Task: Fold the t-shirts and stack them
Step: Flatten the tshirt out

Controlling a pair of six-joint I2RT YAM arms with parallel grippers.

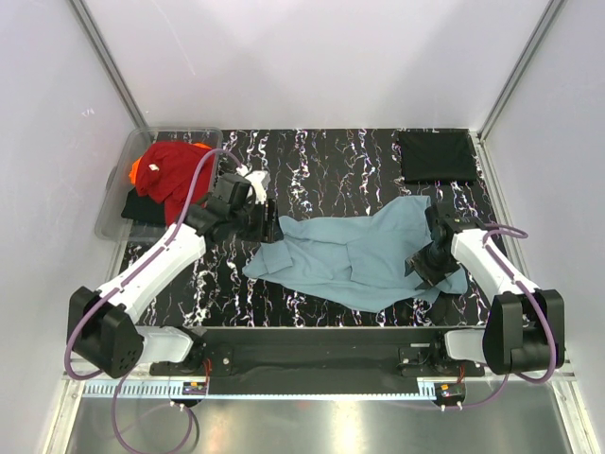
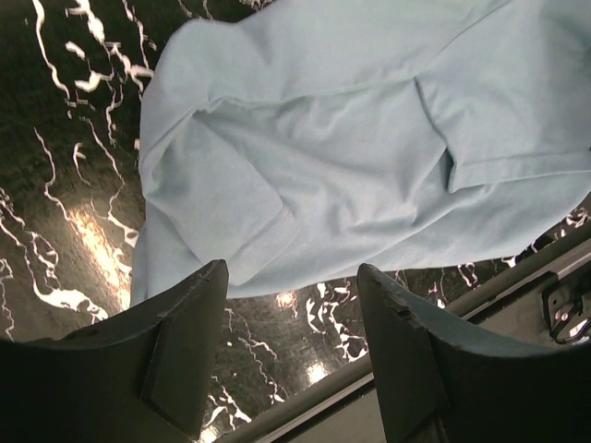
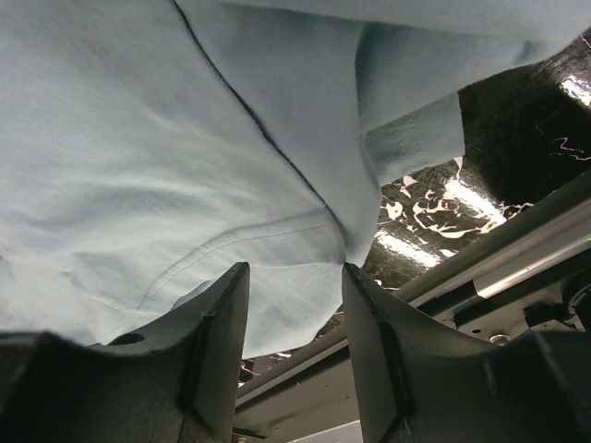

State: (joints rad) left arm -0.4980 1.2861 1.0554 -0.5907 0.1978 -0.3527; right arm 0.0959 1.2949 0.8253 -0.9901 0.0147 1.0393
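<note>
The dusty teal-blue t-shirt (image 1: 359,255) lies crumpled and unfolded on the table (image 1: 321,161), its long axis running across from one arm to the other, so each pincer serves one end. The left gripper (image 1: 267,216) stands just off the shirt's left end. Its jaws are apart with nothing between them, and in the left wrist view the rumpled edge of the cloth lies directly ahead of the fingertips (image 2: 208,286), close to them but not touching. The right gripper (image 1: 423,268) sits over the shirt's right end. Its jaws are also apart, about half spread, and the hem hangs at their mouth with no pinch visible. Judgement: the coming move is a grasp at both ends to spread the shirt flat, and each arm is already nearest its own end. A folded black t-shirt (image 1: 435,156) lies well beyond the right gripper at the far corner. Behind and outboard of the left gripper stands the clear tub (image 1: 118,203), holding a red t-shirt (image 1: 175,170), an orange one (image 1: 135,170) and a black one (image 1: 142,206). Nothing stands between either pincer and the cloth. The loose folds may bunch, so a pinch risks taking more than one layer.
</note>
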